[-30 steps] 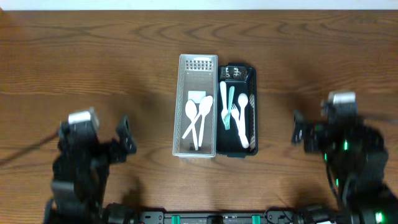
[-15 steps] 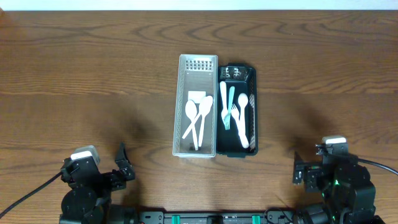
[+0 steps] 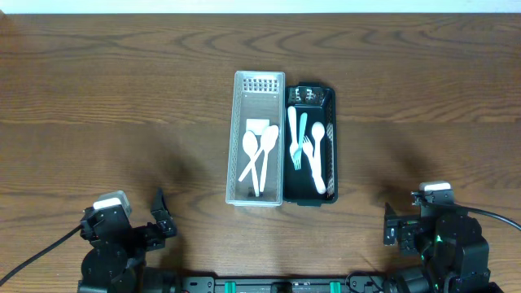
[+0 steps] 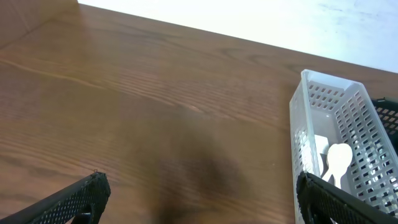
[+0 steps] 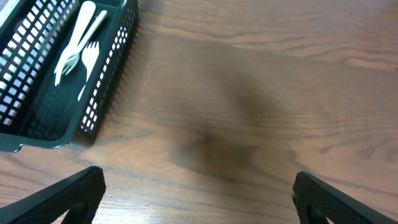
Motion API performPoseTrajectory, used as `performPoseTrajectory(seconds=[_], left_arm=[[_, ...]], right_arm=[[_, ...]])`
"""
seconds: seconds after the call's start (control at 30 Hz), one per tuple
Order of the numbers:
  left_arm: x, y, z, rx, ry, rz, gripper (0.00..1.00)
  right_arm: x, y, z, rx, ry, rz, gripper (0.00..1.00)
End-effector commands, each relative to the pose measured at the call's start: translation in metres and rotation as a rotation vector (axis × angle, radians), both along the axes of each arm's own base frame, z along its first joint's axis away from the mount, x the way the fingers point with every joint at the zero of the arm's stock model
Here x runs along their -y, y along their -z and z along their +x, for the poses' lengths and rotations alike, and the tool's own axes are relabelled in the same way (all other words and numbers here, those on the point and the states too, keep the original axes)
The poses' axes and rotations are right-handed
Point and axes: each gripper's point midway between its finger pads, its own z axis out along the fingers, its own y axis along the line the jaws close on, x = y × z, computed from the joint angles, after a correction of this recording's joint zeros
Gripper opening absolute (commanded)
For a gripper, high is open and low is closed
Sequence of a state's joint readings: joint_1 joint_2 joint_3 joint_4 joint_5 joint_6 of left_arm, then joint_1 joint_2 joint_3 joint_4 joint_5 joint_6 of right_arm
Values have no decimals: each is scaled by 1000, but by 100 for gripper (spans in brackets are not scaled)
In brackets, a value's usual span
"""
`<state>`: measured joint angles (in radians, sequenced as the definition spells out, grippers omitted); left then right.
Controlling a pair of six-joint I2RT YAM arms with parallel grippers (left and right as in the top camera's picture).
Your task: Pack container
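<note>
A clear perforated container (image 3: 258, 140) holds three white spoons (image 3: 259, 150); it also shows in the left wrist view (image 4: 339, 146). A black basket (image 3: 311, 145) beside it on the right holds a white knife, a teal utensil, a white fork and a white spoon (image 3: 307, 146); its corner shows in the right wrist view (image 5: 68, 74). My left gripper (image 3: 159, 218) is open and empty near the table's front left edge. My right gripper (image 3: 389, 225) is open and empty near the front right edge. Both are far from the containers.
The brown wooden table (image 3: 122, 98) surrounds both containers. A light wall strip runs along the table's far edge (image 4: 249, 18). A black rail runs along the front edge (image 3: 277, 285).
Both arms pulled back toward the front edge a second ago and have since held nearly still. The containers and cutlery have not moved.
</note>
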<state>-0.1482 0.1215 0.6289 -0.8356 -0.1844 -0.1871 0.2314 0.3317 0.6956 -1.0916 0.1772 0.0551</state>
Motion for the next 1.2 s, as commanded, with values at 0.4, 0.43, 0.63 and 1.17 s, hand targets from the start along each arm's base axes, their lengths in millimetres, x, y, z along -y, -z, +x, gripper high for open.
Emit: performPoseTrajectory(seconds=[0.4, 0.43, 0.63, 1.17], left_arm=[[-1, -1, -1, 7, -10, -8, 98], [-1, -1, -1, 7, -10, -8, 98], [-1, -1, -1, 7, -11, -7, 98], [-1, -1, -1, 7, -10, -8, 98]], right_arm=[[-5, -28, -18, 210, -33, 91, 99], [-7, -32, -20, 243, -44, 108, 99], [-14, -43, 2, 397, -65, 143, 99], [-24, -18, 81, 793, -124, 28, 99]])
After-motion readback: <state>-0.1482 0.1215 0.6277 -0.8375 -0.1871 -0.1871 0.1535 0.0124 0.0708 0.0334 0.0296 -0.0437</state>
